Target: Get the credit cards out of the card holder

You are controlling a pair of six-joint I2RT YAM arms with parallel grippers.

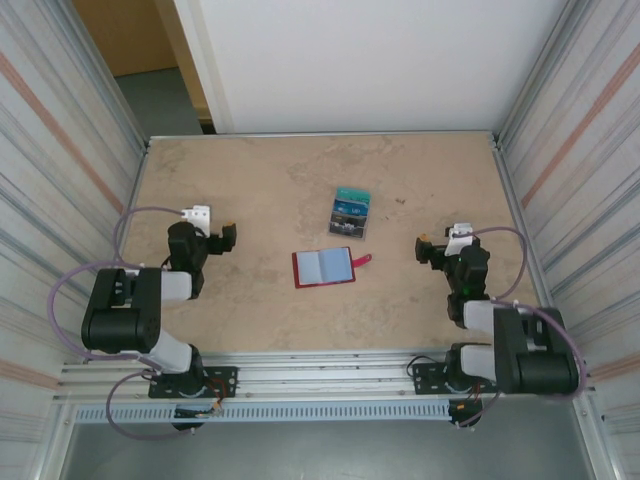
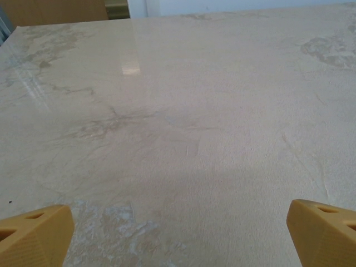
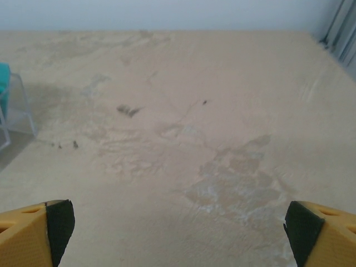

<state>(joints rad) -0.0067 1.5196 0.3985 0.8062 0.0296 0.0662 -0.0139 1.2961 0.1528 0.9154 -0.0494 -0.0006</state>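
The card holder [image 1: 324, 267] is a small red wallet lying open and flat near the table's middle. Its pale blue pockets face up and its snap tab [image 1: 362, 261] points right. The credit cards [image 1: 349, 212], teal, blue and dark, sit together just behind it; a teal edge of them [image 3: 3, 83] appears at the left of the right wrist view. My left gripper [image 1: 225, 240] [image 2: 178, 239] hovers open over bare table, left of the wallet. My right gripper [image 1: 428, 250] [image 3: 178, 233] is open too, right of the wallet. Nothing is between either pair of fingers.
The beige stone-patterned table [image 1: 250, 190] is fenced by ribbed metal walls left and right and a white panel behind. A clear plastic piece [image 3: 19, 108] stands by the cards. An aluminium rail [image 1: 320, 365] runs along the near edge.
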